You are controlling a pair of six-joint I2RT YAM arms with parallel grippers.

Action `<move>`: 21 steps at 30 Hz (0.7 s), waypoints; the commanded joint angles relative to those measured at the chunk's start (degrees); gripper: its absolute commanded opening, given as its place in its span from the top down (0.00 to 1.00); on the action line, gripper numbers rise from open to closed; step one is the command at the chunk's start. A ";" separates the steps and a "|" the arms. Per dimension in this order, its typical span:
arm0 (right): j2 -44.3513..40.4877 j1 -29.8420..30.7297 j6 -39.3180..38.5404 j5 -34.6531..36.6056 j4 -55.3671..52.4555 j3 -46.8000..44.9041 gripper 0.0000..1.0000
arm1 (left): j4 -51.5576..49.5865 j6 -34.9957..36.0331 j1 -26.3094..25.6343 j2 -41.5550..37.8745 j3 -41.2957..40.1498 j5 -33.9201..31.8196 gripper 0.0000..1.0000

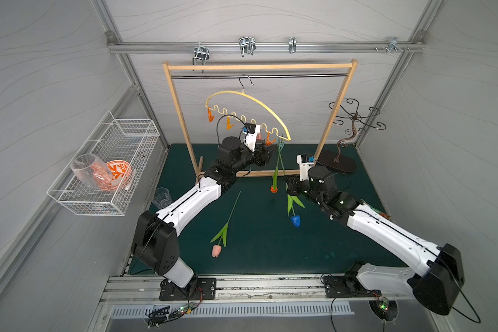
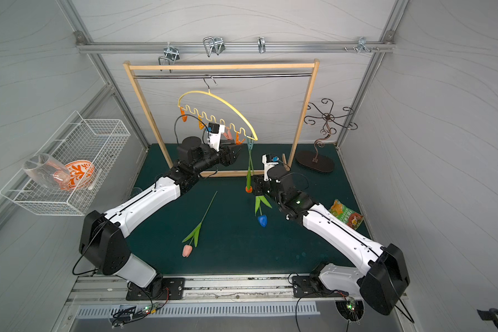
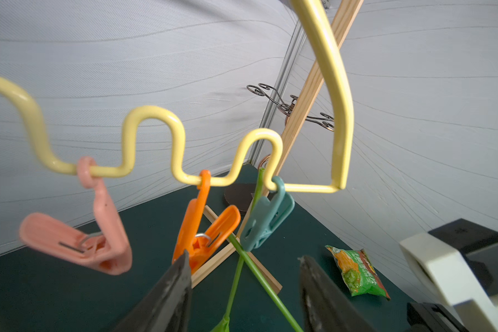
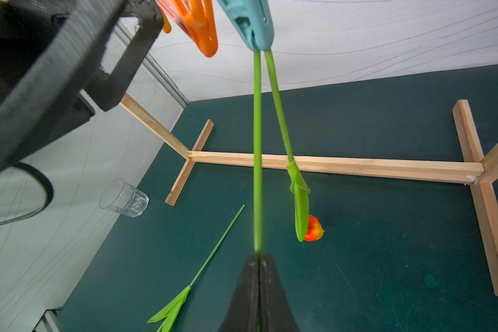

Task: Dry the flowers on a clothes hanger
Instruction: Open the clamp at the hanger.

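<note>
Right wrist view: thin green stem (image 4: pixel 257 143) of the blue artificial tulip (image 1: pixel 295 220) rises from the right tool (image 4: pixel 259 258), clamped on it, to the teal clothespin (image 4: pixel 250 23) on the pale yellow wavy hanger (image 3: pixel 335 86), beside the hanging orange tulip (image 4: pixel 314 228). Left tool (image 3: pixel 245 257), jaws apart, sits just beneath that pin. Pink tulip (image 1: pixel 216 250) lies on the worktop (image 1: pixel 256 258), well apart from both.

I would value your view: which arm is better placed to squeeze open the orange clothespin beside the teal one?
Left. The left gripper sits with jaws apart right at that orange clothespin, holding nothing. The right gripper is shut on the blue tulip's stem, so it is busy.
</note>
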 commanded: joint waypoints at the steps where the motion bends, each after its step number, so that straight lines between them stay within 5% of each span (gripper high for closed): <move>1: 0.16 -0.38 -0.50 -0.45 1.56 1.78 1.00 | 1.50 2.40 -0.45 0.85 3.00 -1.73 0.39; 15: -0.81 -0.34 0.64 -0.28 2.46 0.62 1.00 | 4.67 7.57 -3.76 1.80 2.29 -11.74 0.43; 21: -1.58 -0.34 -0.15 -0.09 1.94 0.70 1.00 | 5.13 6.96 -3.02 1.38 1.95 -11.03 0.45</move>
